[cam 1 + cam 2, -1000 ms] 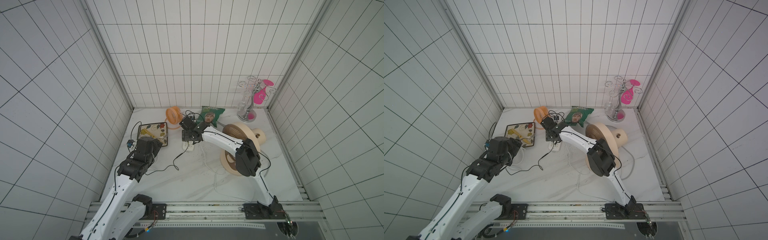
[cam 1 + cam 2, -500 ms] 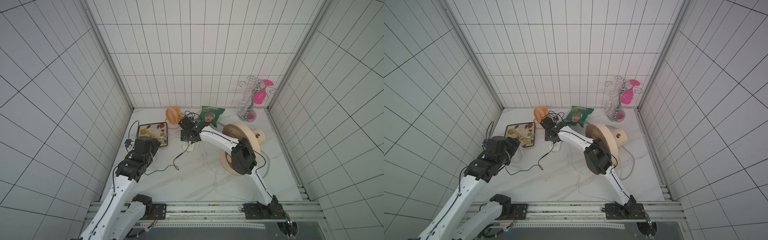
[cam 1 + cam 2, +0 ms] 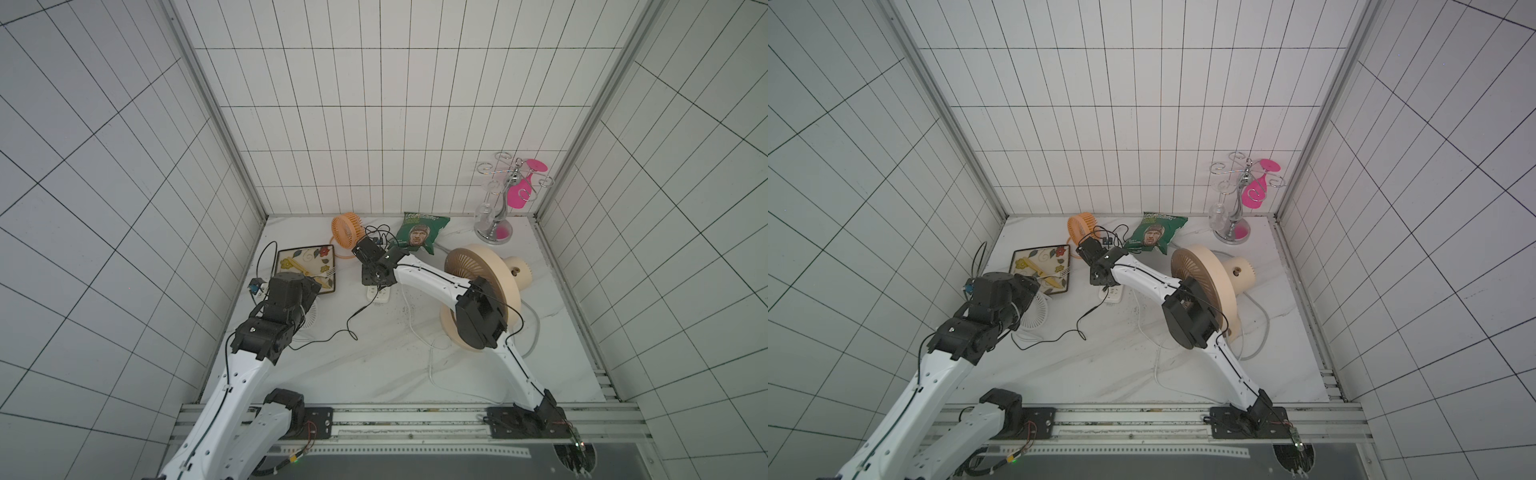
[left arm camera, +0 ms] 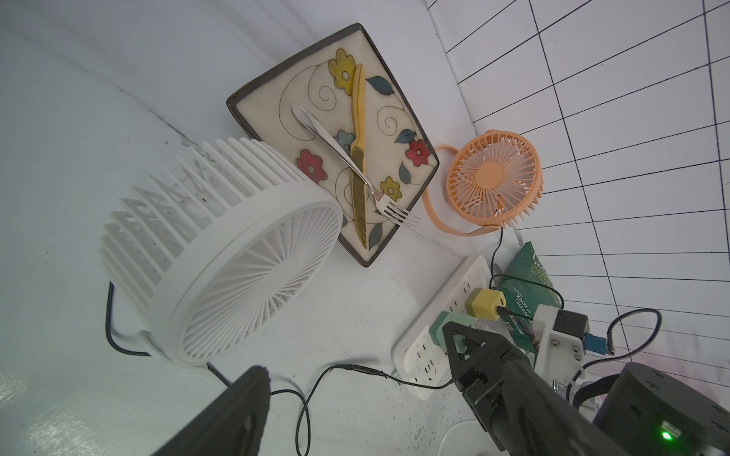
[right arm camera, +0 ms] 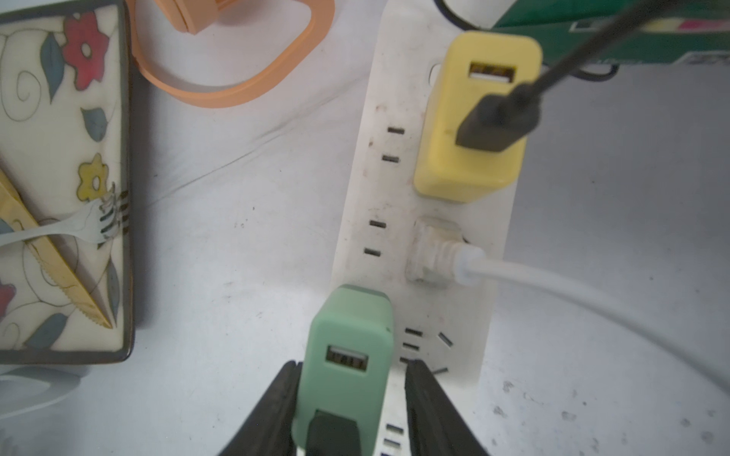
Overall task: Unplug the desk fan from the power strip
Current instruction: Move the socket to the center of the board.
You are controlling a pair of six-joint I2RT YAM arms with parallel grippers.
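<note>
Right hand [image 5: 353, 369] sat narrow astride the green adapter [image 5: 347, 339] on the power strip [image 5: 399, 189], toward the tabletop's [image 3: 374, 365] far edge; clamped or not, I could not tell. Judged: needed a square grip and a straight pull off the sockets, or the strip would lift too.

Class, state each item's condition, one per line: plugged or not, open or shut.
green adapter: plugged into power strip, cable attached.
yellow adapter: plugged in, cable attached.
white plug: plugged in.
left end effector: open, empty.
right end effector: astride green adapter, gap on one side.
</note>
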